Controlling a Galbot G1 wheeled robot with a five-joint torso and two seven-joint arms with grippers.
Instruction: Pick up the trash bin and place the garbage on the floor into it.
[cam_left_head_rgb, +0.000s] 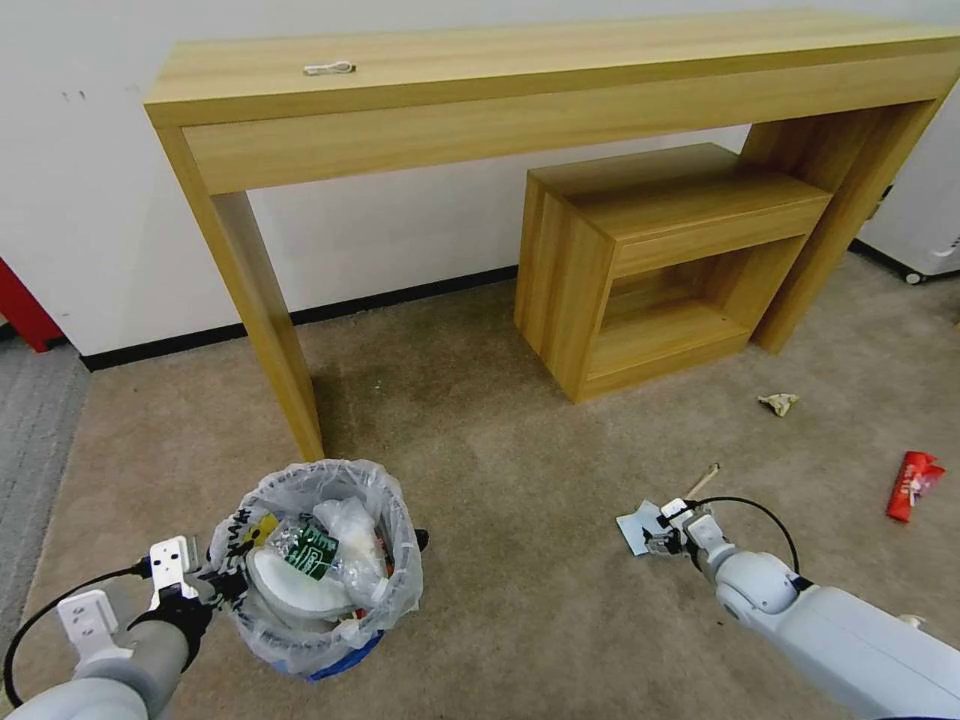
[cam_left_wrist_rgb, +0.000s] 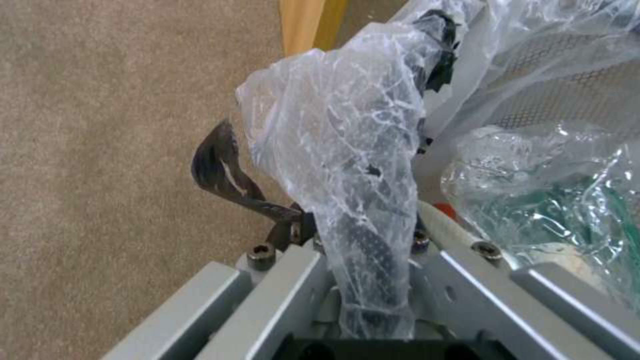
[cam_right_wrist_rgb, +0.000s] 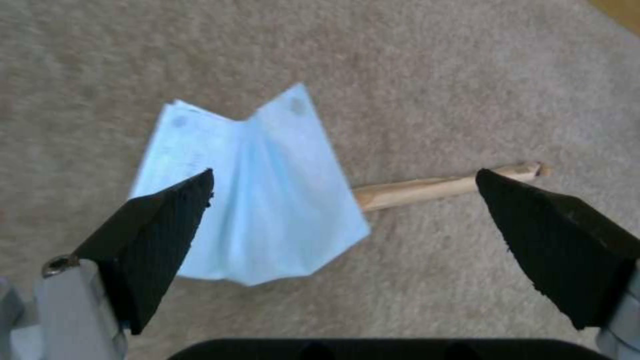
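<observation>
A long wooden console table (cam_left_head_rgb: 560, 75) spans the top of the frame against the white wall (cam_left_head_rgb: 90, 200) — a small white object (cam_left_head_rgb: 329, 68) lies on it. Tucked under its right half, a low wooden cabinet (cam_left_head_rgb: 650, 260) — open shelf facing forward. Grey ribbed carpet (cam_left_head_rgb: 30, 430) at far left.
</observation>
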